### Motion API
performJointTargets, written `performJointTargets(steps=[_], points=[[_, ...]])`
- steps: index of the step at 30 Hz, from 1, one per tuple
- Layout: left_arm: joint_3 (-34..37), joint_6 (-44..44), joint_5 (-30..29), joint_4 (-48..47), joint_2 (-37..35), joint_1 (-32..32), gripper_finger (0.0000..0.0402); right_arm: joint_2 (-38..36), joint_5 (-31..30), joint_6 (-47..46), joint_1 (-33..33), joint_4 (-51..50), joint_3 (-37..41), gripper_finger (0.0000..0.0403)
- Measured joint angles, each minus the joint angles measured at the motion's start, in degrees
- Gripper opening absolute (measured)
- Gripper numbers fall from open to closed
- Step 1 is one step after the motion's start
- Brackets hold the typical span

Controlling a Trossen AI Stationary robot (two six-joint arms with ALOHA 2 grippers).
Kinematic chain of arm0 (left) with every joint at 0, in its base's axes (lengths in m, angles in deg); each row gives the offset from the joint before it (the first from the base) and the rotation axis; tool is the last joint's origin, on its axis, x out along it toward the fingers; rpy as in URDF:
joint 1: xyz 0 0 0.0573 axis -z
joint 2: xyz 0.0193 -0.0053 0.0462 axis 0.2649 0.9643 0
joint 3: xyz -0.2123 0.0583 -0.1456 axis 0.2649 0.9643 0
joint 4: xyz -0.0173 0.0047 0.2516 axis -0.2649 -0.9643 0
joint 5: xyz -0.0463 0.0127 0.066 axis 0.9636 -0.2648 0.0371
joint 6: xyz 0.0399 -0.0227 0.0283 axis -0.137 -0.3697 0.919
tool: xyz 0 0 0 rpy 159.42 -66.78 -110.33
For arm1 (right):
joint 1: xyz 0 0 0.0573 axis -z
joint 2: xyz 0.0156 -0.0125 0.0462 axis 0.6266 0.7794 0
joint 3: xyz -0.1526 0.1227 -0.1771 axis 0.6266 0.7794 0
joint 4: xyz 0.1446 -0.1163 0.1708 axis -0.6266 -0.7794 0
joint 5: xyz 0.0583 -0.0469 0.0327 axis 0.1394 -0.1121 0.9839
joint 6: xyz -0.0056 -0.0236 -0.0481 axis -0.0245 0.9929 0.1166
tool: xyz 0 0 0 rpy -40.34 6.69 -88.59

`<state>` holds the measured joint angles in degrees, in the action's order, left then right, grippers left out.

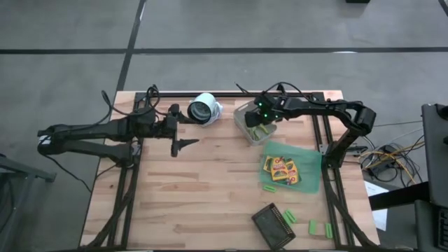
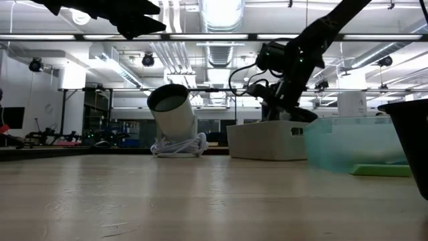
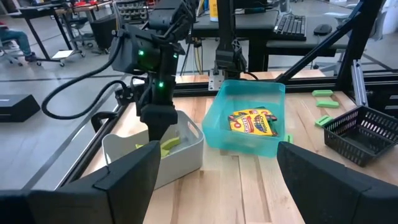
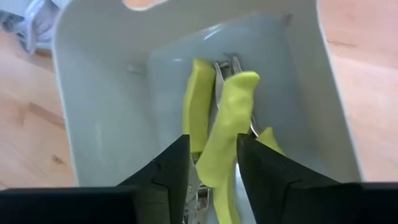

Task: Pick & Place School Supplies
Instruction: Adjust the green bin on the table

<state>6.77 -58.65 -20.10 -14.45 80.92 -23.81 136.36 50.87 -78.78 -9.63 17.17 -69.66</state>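
My right gripper (image 4: 213, 168) points steeply down into the grey bin (image 4: 99, 112), at the table's far right (image 1: 245, 131). Its fingers are open, one on either side of a handle of a yellow-handled scissor-like tool (image 4: 230, 112) that lies in the bin, blades toward the bin's far wall. Part of a second yellow tool (image 4: 270, 138) shows beside it. Yellow packs (image 1: 282, 168) lie in the green bin (image 1: 309, 157). Green blocks (image 1: 269, 187) rest on the table. My left gripper (image 1: 185, 127) waits open above the table's far left part, holding nothing. My right gripper comes from above, slanting down, with one yellow handle (image 4: 219, 163) of the tool passing between its fingers and running along them. A narrow gap shows beside the handle, and I cannot tell whether either finger touches it. The tool rests in the grey bin.
A white cylinder (image 1: 204, 108) with a coiled cord lies at the far edge between the arms. A dark mesh tray (image 1: 273, 225) sits at the near right, with more green blocks (image 1: 313, 226) beside it. Bare wood fills the table's middle and near left.
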Motion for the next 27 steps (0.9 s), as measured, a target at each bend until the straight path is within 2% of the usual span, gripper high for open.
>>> performJointTargets(steps=[8, 13, 20, 27], points=[[0.0, 0.0, 0.0, 0.0, 0.0, 0.0, 0.0328, -1.0, -0.1, 2.0, 0.0, -1.3, -4.1, 0.0140], [0.0, 0.0, 0.0, 0.0, 0.0, 0.0, 0.0328, -3.3, -0.9, 3.6, -1.1, -6.6, -8.5, 0.0135], [0.0, 0.0, 0.1, 0.0, 0.0, 0.0, 0.0328, -8.6, -8.1, 3.5, -6.9, -13.3, -13.2, 0.0135], [0.0, 0.0, 0.1, 0.0, 0.0, 0.0, 0.0328, -17.2, -10.8, 3.0, -14.4, -14.2, -11.1, 0.0134]])
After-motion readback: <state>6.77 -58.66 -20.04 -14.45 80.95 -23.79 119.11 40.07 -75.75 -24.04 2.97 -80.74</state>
